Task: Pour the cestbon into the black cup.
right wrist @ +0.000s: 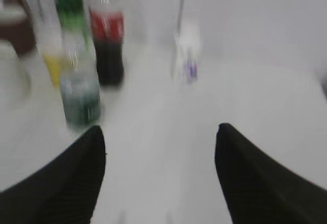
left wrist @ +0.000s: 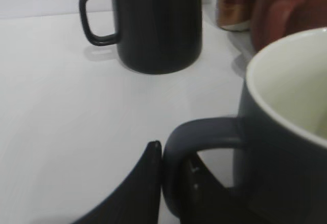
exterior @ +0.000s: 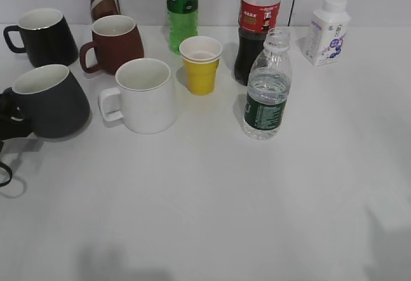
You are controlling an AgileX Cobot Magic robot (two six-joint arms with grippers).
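The cestbon (exterior: 266, 95), a clear ribbed bottle with a dark green label and no cap showing, stands upright right of centre. It also shows blurred in the right wrist view (right wrist: 79, 98), ahead and to the left. The black cup (exterior: 54, 104), charcoal grey and white inside, sits at the far left and leans slightly. My left gripper (exterior: 9, 119) is shut on its loop handle. In the left wrist view the fingers (left wrist: 173, 155) pinch the handle of the cup (left wrist: 286, 147). My right gripper (right wrist: 161, 132) is open and empty over bare table, out of the exterior view.
A white mug (exterior: 144, 95) and a yellow paper cup (exterior: 200, 63) stand between the cup and the cestbon. Behind are a glossy black mug (exterior: 45, 37), a maroon mug (exterior: 115, 43), a green bottle (exterior: 182, 8), a cola bottle (exterior: 257, 27) and a white carton (exterior: 326, 31).
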